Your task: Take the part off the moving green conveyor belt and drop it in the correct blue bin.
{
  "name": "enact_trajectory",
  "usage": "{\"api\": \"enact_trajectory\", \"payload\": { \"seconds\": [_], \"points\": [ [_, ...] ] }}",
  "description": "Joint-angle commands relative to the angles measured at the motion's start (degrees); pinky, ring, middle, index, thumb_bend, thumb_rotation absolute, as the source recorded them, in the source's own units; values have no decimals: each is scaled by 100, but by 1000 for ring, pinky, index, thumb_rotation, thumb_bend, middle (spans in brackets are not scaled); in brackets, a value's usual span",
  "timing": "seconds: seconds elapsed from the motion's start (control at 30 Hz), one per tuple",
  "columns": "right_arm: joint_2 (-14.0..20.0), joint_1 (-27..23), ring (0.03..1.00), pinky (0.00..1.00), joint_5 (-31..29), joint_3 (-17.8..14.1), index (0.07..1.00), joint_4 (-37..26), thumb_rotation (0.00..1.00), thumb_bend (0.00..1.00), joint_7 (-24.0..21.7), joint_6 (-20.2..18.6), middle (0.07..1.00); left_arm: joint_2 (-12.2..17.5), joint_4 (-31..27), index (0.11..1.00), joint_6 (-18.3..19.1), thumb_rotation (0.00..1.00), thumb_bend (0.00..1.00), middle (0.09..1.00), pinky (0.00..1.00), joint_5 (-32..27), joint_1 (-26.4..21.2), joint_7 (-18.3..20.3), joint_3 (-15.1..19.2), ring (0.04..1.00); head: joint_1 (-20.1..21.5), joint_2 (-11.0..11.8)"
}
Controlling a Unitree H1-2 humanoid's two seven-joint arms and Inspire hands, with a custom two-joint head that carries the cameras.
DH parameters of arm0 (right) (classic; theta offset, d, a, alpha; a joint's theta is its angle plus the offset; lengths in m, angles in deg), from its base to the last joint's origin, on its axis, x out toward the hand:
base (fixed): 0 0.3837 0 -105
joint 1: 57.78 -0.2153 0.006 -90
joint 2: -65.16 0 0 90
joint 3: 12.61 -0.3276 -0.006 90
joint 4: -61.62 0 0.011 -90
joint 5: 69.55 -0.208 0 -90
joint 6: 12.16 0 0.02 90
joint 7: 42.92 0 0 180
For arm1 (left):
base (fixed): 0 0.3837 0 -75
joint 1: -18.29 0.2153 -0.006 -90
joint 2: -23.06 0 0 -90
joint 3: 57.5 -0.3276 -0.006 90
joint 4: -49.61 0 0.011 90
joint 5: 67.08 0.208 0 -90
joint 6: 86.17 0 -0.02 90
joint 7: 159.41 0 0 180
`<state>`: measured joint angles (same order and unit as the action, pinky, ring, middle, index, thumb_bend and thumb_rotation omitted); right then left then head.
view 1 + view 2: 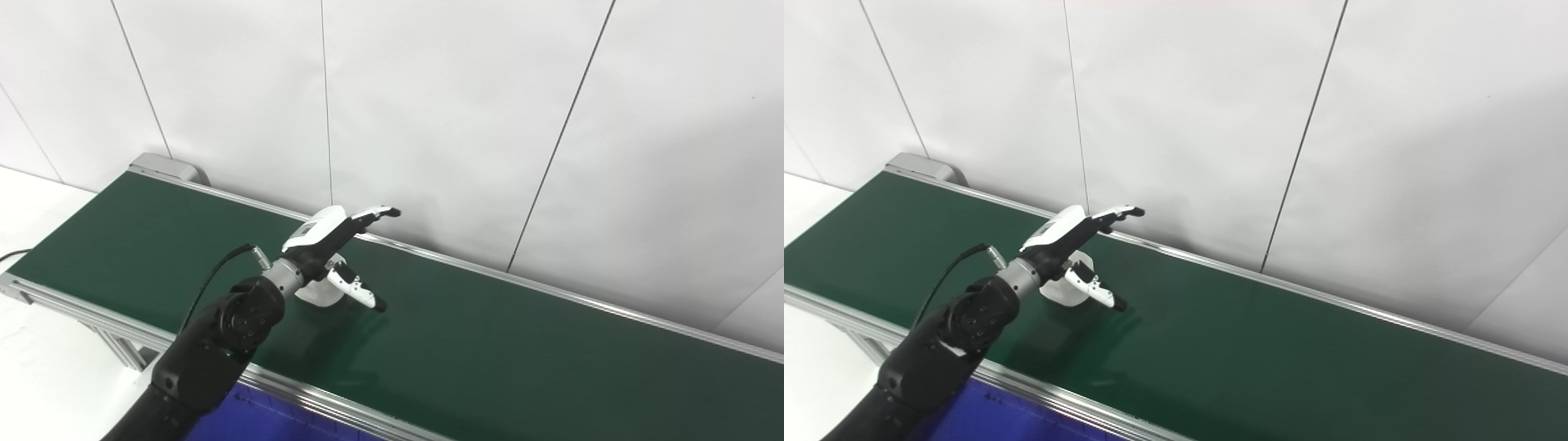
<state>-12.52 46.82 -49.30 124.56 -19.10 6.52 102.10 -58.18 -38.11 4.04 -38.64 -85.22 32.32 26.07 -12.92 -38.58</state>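
A white round part [320,295] lies on the green conveyor belt [502,349], near the middle of its width. My left hand [334,245] hovers right over it, fingers stretched out toward the wall and thumb pointing down to the part's right. The hand is open and holds nothing. The wrist hides part of the white piece. The same part [1067,293] and hand [1072,236] show in the right eye view. My right hand is not in view.
A blue bin [257,416] sits below the belt's near aluminium rail [343,407], at the bottom edge by my left arm. A white panelled wall [465,122] stands close behind the belt. The belt's grey end cap [165,166] is far left.
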Motion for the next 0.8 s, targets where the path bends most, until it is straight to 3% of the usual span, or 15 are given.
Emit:
{"api": "enact_trajectory", "payload": {
  "seconds": [0.0,0.17,0.47,0.53,0.63,0.73,0.77],
  "points": [
    [20,40,787,802,84,-55,886,-124,440,889,85,266,809,192,-55,891,118,179,960,946,879,148,-281,6,-7,930,0,2],
    [16,81,798,828,-49,-95,890,-179,443,893,-38,266,814,407,40,887,305,150,970,952,989,609,-374,141,-231,956,-14,8],
    [10,82,801,830,17,-85,892,-173,417,876,30,266,814,563,388,893,478,118,966,984,1000,1203,-453,360,-678,997,-15,53],
    [5,87,794,814,37,-95,891,-161,431,880,35,266,811,537,519,874,408,42,953,975,1000,1261,-451,272,-752,986,-23,75],
    [14,85,791,816,39,-84,892,-146,434,879,37,266,809,438,830,857,130,5,913,956,1000,1193,-452,-32,-793,961,-23,151],
    [32,91,796,821,8,-64,891,-151,428,874,42,266,813,283,1076,803,-323,0,854,856,825,921,-438,-401,-741,838,-28,193],
    [43,97,796,826,-35,-53,888,-162,416,879,35,266,812,185,1113,758,-450,0,777,784,680,817,-436,-483,-734,738,-41,241]
  ]
}}
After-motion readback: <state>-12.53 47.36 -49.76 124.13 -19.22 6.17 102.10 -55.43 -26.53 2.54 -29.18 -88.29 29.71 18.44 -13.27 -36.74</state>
